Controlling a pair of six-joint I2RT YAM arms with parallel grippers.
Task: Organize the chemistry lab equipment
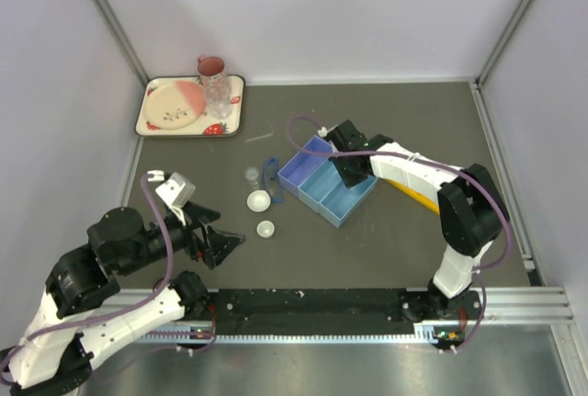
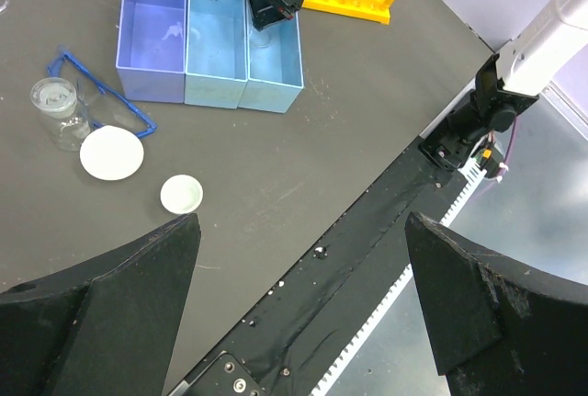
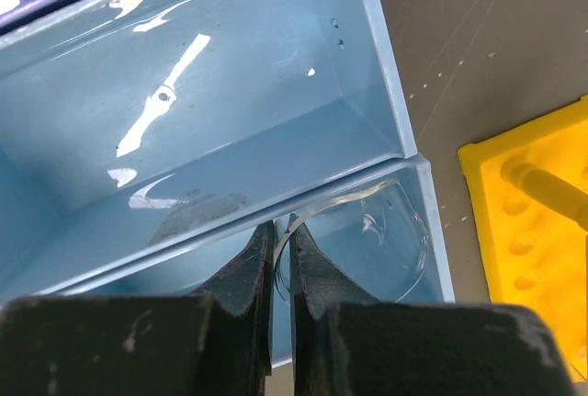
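The blue divided tray (image 1: 317,189) lies mid-table. My right gripper (image 3: 283,242) is shut on the rim of a clear round glass vessel (image 3: 390,231), holding it inside the tray's end compartment (image 3: 432,231); the top view shows this gripper (image 1: 350,172) over the tray. The yellow tube rack (image 3: 533,212) stands beside the tray, mostly under the right arm (image 1: 418,198). A small clear beaker (image 2: 60,113), blue-rimmed goggles (image 2: 110,102) and two white dishes (image 2: 111,153) (image 2: 181,194) sit left of the tray. My left gripper (image 2: 303,313) is open and empty, hovering near the front edge.
A cream strawberry tray (image 1: 191,107) with a plate, a pink mug (image 1: 212,69) and a clear tumbler (image 1: 219,97) sits at the back left. A thin glass rod (image 1: 259,138) lies behind the goggles. A black rail (image 1: 322,302) runs along the table's front edge.
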